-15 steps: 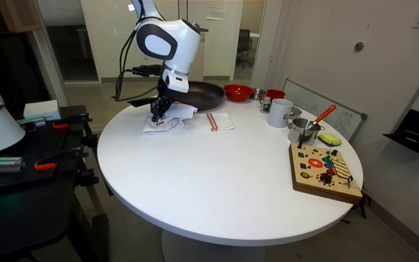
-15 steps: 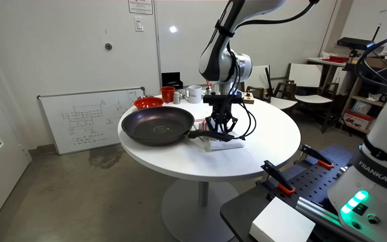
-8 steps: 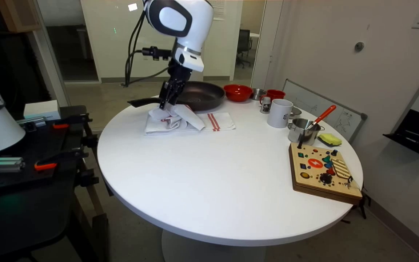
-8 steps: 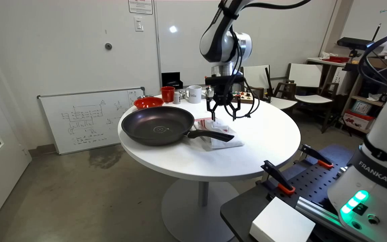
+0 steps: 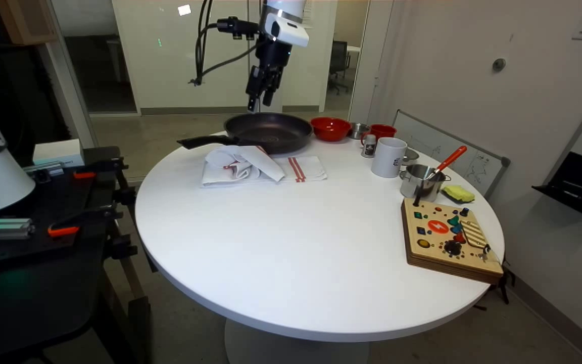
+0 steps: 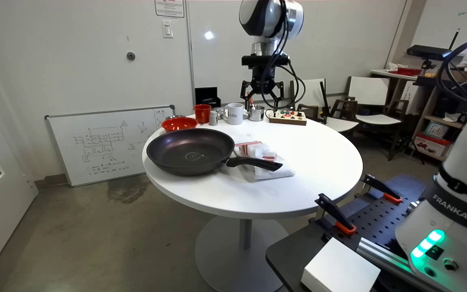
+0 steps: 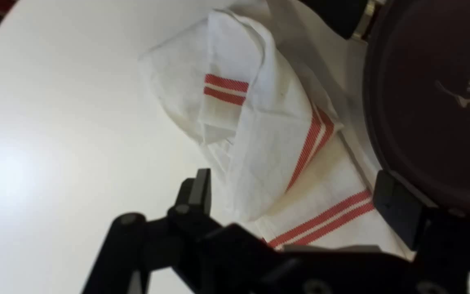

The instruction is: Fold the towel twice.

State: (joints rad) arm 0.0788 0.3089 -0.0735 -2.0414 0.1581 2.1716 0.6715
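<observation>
The white towel [image 5: 256,164] with red stripes lies on the round table, beside the pan's handle. Its near part is folded over into a loose, rumpled flap, while the striped end [image 5: 296,169] stays flat. In the wrist view the towel [image 7: 276,134] shows a twisted fold with a raised, curled edge and three striped bands at different angles. Part of the towel [image 6: 275,172] is hidden behind the handle in an exterior view. My gripper [image 6: 260,104] hangs well above the table, its fingers wide apart and nothing between them. Seen from the wrist, the gripper [image 7: 298,196] is above the striped end.
A dark frying pan [image 5: 276,132] sits close against the towel, its handle [image 6: 253,162] reaching over it. A red bowl [image 5: 330,129], a white mug [image 5: 389,157], a steel pot [image 5: 415,184] and a wooden switch board [image 5: 445,237] stand along the table's far side.
My gripper has opened, let go of the towel and risen high above it. The flap has dropped onto the towel and lies a little differently; the pan has not moved.
</observation>
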